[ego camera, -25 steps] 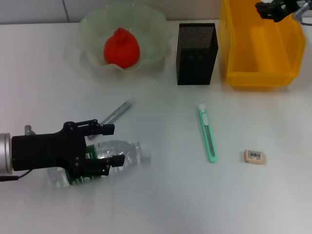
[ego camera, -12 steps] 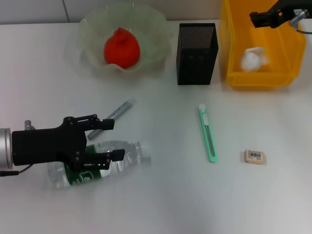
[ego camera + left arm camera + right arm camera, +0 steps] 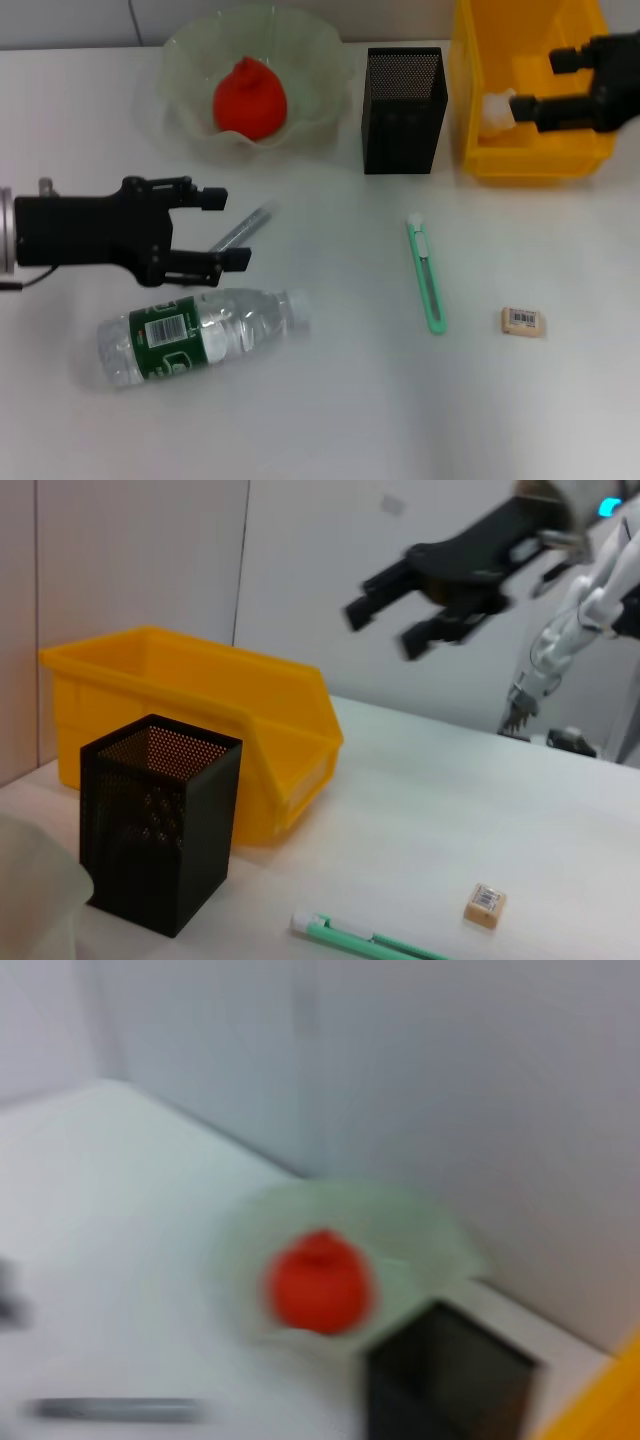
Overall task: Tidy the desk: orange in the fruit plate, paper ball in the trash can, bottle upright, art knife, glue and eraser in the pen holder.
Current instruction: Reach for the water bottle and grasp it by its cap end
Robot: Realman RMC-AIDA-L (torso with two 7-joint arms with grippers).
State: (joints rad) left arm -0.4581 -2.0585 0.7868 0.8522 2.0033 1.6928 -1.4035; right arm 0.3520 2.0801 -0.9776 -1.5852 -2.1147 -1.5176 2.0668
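White desk (image 3: 330, 400) against pale wall panels (image 3: 150, 560). Left gripper (image 3: 222, 228) spread, empty, above the lying bottle (image 3: 195, 334). Right gripper (image 3: 540, 85) spread over the yellow bin (image 3: 530, 160) holding the paper ball (image 3: 497, 108). Orange (image 3: 249, 97) in plate (image 3: 190, 60); knife (image 3: 427, 272), eraser (image 3: 522, 321) loose.

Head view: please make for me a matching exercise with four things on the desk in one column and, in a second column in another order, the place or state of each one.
Things:
1. orange
2. paper ball
3. bottle
4. eraser

Places or states:
A. lying on its side on the desk
B. inside the yellow bin
C. in the fruit plate
D. alone on the desk, to the right of the green knife

Pairs: 1-C, 2-B, 3-A, 4-D
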